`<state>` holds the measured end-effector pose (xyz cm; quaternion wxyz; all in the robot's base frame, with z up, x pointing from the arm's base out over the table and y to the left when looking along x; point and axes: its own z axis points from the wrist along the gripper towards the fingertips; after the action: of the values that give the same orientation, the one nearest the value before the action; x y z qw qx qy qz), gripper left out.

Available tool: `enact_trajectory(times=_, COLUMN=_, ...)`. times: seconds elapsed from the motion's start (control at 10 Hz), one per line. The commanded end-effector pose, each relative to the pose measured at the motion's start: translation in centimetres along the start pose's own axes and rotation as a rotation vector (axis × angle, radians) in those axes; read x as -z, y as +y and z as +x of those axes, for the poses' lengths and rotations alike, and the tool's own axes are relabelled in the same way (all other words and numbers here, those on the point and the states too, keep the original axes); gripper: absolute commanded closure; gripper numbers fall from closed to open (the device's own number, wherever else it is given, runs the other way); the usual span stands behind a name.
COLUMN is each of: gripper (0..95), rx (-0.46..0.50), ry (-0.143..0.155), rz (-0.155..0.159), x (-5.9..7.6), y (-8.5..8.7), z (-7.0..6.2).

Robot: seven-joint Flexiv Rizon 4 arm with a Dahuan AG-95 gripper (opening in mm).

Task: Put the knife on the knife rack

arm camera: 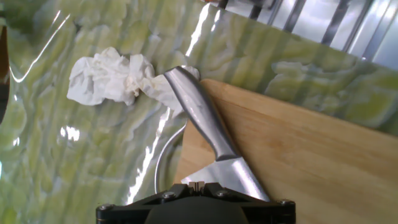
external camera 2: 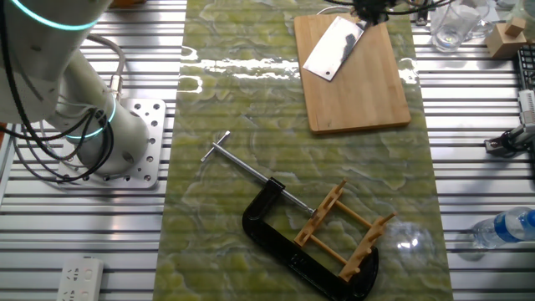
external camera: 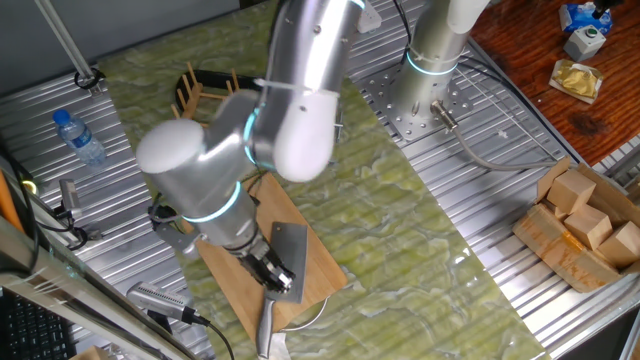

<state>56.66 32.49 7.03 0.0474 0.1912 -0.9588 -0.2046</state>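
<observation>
The knife (external camera 2: 334, 48) lies on a bamboo cutting board (external camera 2: 359, 92). Its grey blade (external camera: 291, 246) is on the wood and its silver handle (arm camera: 198, 115) reaches past the board's edge. My gripper (arm camera: 198, 185) is right over the blade where it meets the handle. Its two fingertips are pressed together and I see nothing between them. It shows too in one fixed view (external camera: 283, 278) and at the top edge of the other (external camera 2: 370, 10). The wooden knife rack (external camera 2: 343, 230) stands far from the board, held in a black C-clamp (external camera 2: 288, 242), and shows in both fixed views (external camera: 205, 90) as well.
A crumpled white tissue (arm camera: 115, 78) lies by the handle's end. A thin metal loop sticks out from the board's edge. A water bottle (external camera: 78, 137), a box of wooden blocks (external camera: 585, 225) and the arm's base (external camera 2: 109, 138) flank the green mat.
</observation>
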Motion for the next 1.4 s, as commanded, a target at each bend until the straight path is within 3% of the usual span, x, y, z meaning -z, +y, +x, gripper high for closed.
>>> enact_trajectory(times=0.1, gripper=95.0, rx=-0.022, ry=-0.027, rz=0.009, x=-1.1, y=0.8, z=-0.6)
enact_trajectory(times=0.9, gripper=95.0, rx=0.023, ry=-0.066, rz=0.028, x=-2.8, y=0.0, z=-0.9)
enact_trajectory(times=1.4, gripper=95.0, rx=0.040, ry=-0.076, rz=0.037, x=-3.1, y=-0.2, z=-1.8)
